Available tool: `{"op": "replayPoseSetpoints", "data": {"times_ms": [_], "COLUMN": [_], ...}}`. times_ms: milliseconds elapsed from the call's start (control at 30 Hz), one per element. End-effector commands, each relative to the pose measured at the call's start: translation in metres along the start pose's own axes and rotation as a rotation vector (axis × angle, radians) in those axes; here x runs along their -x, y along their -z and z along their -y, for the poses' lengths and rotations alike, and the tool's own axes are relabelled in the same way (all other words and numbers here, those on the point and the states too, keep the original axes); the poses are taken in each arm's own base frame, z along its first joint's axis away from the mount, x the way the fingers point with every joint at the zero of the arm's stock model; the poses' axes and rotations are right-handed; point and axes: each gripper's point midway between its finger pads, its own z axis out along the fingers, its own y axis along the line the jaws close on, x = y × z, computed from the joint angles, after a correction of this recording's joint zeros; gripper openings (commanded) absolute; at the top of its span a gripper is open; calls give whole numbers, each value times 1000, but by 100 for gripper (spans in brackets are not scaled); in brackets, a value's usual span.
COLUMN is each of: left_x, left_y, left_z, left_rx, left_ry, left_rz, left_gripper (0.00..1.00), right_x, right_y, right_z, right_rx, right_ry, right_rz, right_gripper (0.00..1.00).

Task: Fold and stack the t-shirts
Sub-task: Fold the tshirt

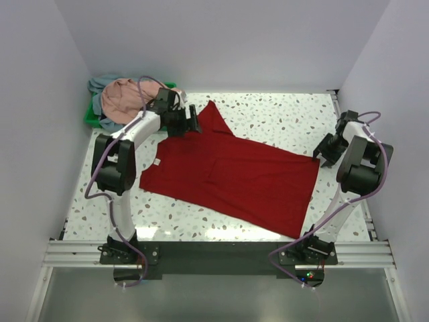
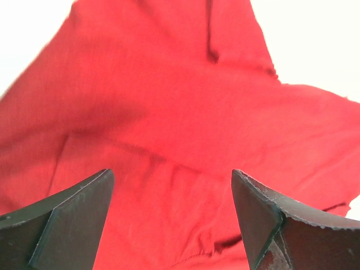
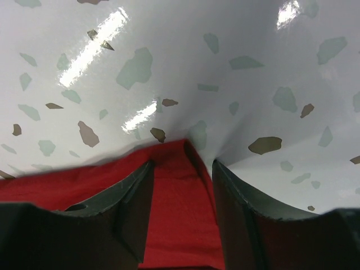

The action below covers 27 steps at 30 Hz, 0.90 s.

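**Red shirt partly folded, near side already folded in**

The red shirt [image 1: 234, 178] lies across the table [image 1: 281, 117] with its near side folded in, so this looks like the step before the far side's fold. Next, each arm likely needs a firm pinch on an edge to carry it over.

The left gripper [image 1: 193, 123] reaches to the far sleeve, jaws wide apart and empty. The right gripper [image 1: 321, 152] sits low at the shirt's right corner, jaws apart with the cloth tip between them (seemingly not pinched).

The pink shirt [image 1: 124, 97] and grey-blue shirt [image 1: 100, 84] sit heaped in the green tray [image 1: 89, 119].
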Motion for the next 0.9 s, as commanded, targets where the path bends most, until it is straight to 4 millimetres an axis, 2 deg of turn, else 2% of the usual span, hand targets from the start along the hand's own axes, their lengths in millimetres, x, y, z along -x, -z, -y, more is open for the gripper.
{"op": "replayPoseSetpoints", "data": {"times_ms": [0,33,100,133,167,300,333,367,433,467,533,567,633,667,733,767,800,867], "left_x": [32,47,58,75,89,114,130,131,149,150,168,169,181,181,191,189,196,198], "left_y": [-15,-15,-30,-29,-36,-58,-58,-67,-69,-78,-78,-85,-86,-94,-97,-106,-106,-114], "left_z": [11,17,16,24,27,32,40,39,51,49,54,52,53,49,45,38,38,33], "left_rx": [-53,-70,-79,-97,-106,-152,-187,-200,-260,-265,-294,-300,-314,-311,-295,-282,-272,-271], "left_ry": [-3,-14,-20,-33,-41,-42,-52,-39,-22,-10,18,31,65,93,114,129,135,144], "left_rz": [55,87,105,145,177,251,306,309,373,379,456,467,529,534,577,574,598,615], "left_gripper": [90,90,90,90,89,89,89,89,88,88,86,86,84,83,82,81,81,79], "right_x": [16,17,20,22,23,25,26,26,26,26,24,23,22,21,20,19,18,17], "right_y": [13,13,12,13,12,10,10,9,8,8,4,4,1,0,-1,-2,-3,-5], "right_z": [-5,-6,-5,-5,-5,-5,-6,-6,-7,-7,-6,-7,-8,-7,-9,-9,-10,-12], "right_rx": [20,20,16,14,11,7,10,10,10,10,10,15,20,23,27,30,37,46], "right_ry": [4,4,4,2,2,-1,-1,-1,-1,-1,-2,-3,-3,-5,-4,-4,-6,-9], "right_rz": [80,84,91,97,98,100,99,95,95,92,82,79,70,66,64,59,55,44], "right_gripper": [49,49,49,49,49,49,49,48,48,48,48,48,48,48,48,48,48,48]}}
